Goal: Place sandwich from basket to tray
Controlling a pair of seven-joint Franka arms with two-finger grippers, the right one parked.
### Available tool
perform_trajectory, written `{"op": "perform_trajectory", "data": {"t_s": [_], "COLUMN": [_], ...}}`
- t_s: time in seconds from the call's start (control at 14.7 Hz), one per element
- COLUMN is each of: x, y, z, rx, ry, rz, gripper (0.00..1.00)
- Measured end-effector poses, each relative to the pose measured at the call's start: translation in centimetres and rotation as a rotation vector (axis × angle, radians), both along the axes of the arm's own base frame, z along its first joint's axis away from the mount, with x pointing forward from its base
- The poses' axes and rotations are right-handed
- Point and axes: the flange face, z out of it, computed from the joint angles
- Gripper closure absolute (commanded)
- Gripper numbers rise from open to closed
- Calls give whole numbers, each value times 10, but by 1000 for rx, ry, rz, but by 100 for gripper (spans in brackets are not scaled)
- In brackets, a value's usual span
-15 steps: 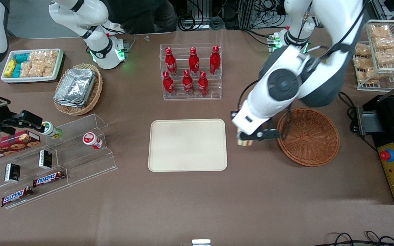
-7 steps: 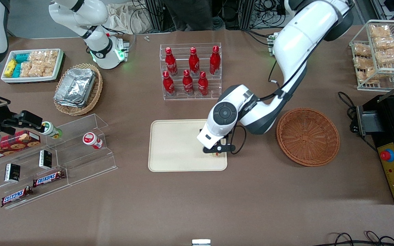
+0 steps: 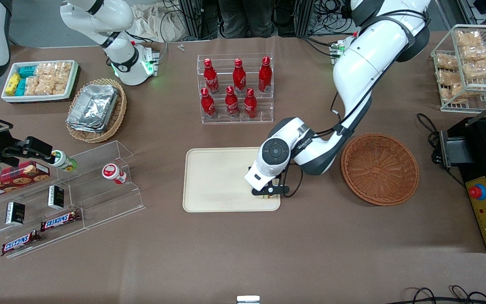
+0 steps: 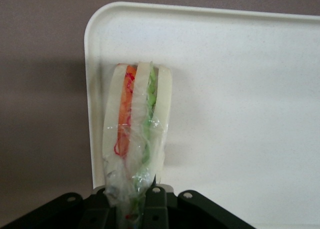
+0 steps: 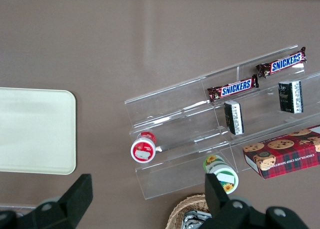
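My jaws (image 3: pixel 268 194) are low over the tray (image 3: pixel 217 181), at the corner nearest the front camera on the working arm's side, clamped on the sandwich (image 4: pixel 136 134). The wrist view shows the wedge pinched at its narrow wrapped end, bread slices standing on edge, orange-red and green filling between them, its free end just inside the tray rim (image 4: pixel 90 89). I can't tell whether its bottom edge touches the tray yet. My read: this is the set-down step, nearly done. To do it well I'd lower until the wedge bears on the tray floor, keep it inside the rim since it sits very close to the edge, then open slowly so the film doesn't stick to a finger and drag it out. It may tip onto a flat face on release, which is fine so long as it falls inward. Containers: the round brown basket (image 3: pixel 380 169) beside the tray looks empty; the tray holds only this sandwich. Farther from the camera, a clear rack holds red bottles (image 3: pixel 234 88); toward the parked arm's end a tan basket (image 3: pixel 116 114) holds foil trays.
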Motion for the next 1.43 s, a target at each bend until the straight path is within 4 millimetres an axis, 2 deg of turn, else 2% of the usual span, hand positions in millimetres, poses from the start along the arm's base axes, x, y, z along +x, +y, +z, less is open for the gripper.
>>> {"op": "perform_trajectory", "data": {"t_s": [0.34, 0.54, 0.68, 0.88, 1.09, 1.29, 1.43], "x": [3, 10, 18, 25, 35, 43, 48], "y": [1, 1, 1, 10, 51, 113, 161], "z": [0, 12, 34, 89, 154, 220, 254], "rx": [34, 27, 14, 29, 83, 73, 85], "ry": [-43, -72, -105, -154, -164, -116, -97], "rz": [-24, -5, 7, 20, 24, -49, -108], "gripper": [0, 0, 0, 0, 0, 0, 0]}}
